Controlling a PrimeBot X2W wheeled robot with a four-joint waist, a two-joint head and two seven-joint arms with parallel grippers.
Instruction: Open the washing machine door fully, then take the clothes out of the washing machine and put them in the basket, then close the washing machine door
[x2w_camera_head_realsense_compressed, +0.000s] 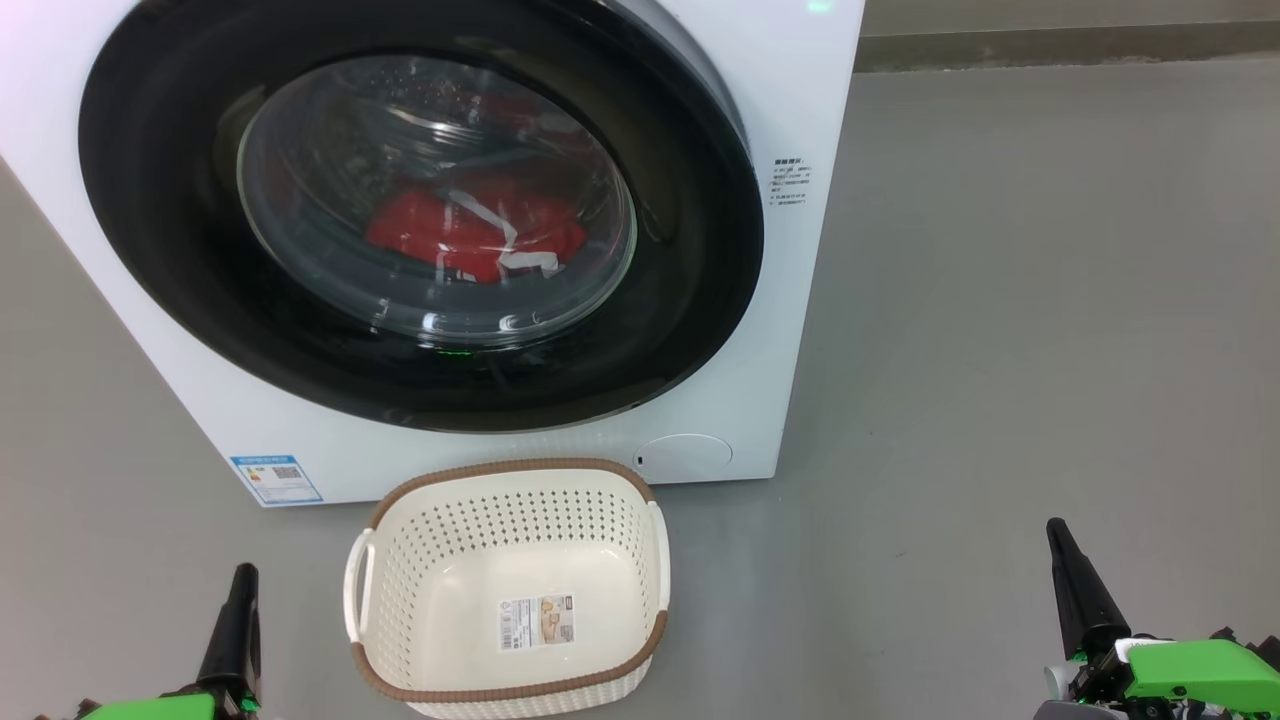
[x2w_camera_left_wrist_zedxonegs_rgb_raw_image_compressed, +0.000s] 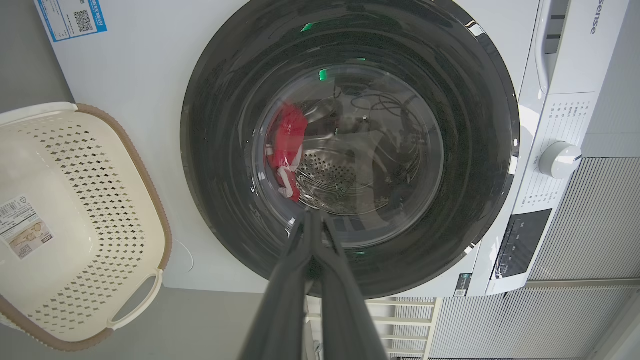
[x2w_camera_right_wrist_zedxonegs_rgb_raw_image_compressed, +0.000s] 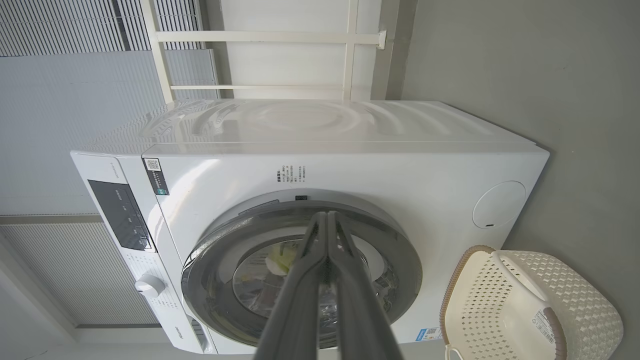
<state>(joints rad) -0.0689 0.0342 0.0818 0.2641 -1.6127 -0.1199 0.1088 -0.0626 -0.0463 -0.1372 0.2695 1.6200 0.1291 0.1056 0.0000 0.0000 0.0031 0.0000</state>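
Note:
The white washing machine (x2w_camera_head_realsense_compressed: 780, 380) stands ahead with its round black door (x2w_camera_head_realsense_compressed: 690, 330) shut. Through the glass window I see the red clothes (x2w_camera_head_realsense_compressed: 430, 235) with white trim lying in the drum; the clothes (x2w_camera_left_wrist_zedxonegs_rgb_raw_image_compressed: 287, 135) also show red in the left wrist view. The cream basket (x2w_camera_head_realsense_compressed: 620, 690) with a brown rim sits on the floor before the machine, holding nothing but a sticker. My left gripper (x2w_camera_head_realsense_compressed: 243, 572) is low at the left, shut and holding nothing. My right gripper (x2w_camera_head_realsense_compressed: 1056, 528) is low at the right, also shut with nothing in it. Both stay back from the door.
Grey floor (x2w_camera_head_realsense_compressed: 1000, 350) stretches to the right of the machine. A round filter cover (x2w_camera_head_realsense_compressed: 686, 455) and a blue label (x2w_camera_head_realsense_compressed: 274, 479) mark the machine's lower front. The control panel and knob (x2w_camera_left_wrist_zedxonegs_rgb_raw_image_compressed: 559, 160) sit at its top. A white frame (x2w_camera_right_wrist_zedxonegs_rgb_raw_image_compressed: 260, 60) and slatted wall stand behind.

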